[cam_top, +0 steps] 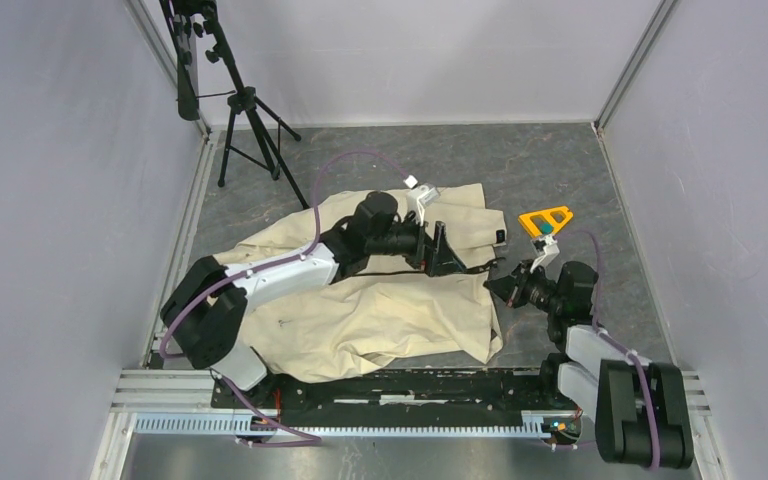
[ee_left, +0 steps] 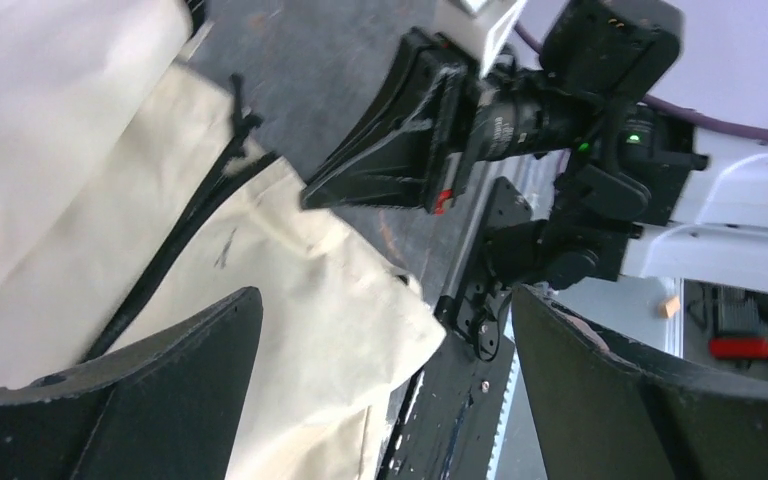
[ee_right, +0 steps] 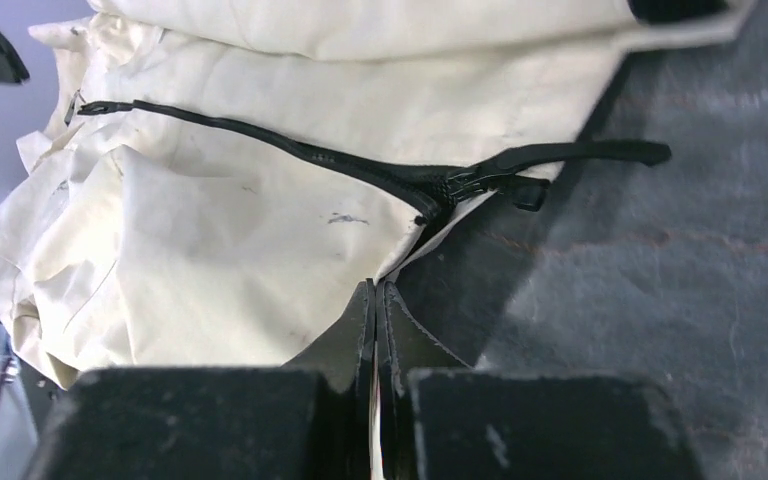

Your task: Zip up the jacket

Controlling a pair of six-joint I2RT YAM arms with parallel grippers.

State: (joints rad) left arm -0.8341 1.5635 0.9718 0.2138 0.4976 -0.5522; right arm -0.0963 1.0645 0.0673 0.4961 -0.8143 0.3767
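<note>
The cream jacket (cam_top: 380,310) lies wrinkled on the grey floor, its dark zipper line (cam_top: 405,272) running right toward the hem. In the right wrist view the zipper (ee_right: 260,140) ends at a black slider (ee_right: 452,186) by the hem, with its pull tab (ee_right: 580,152) lying on the floor. My right gripper (ee_right: 375,288) is shut on a thin fold of the jacket's hem just below the slider; it also shows in the top view (cam_top: 495,288). My left gripper (cam_top: 450,260) hovers over the zipper, wide open and empty (ee_left: 385,300), with the jacket's corner (ee_left: 340,300) beneath.
An orange-yellow triangular tool (cam_top: 546,219) lies just beyond the right gripper. A small black hem tag (cam_top: 500,236) sits at the jacket's right edge. A black tripod (cam_top: 245,110) stands at the back left. The metal mounting rail (cam_top: 410,385) runs along the near edge.
</note>
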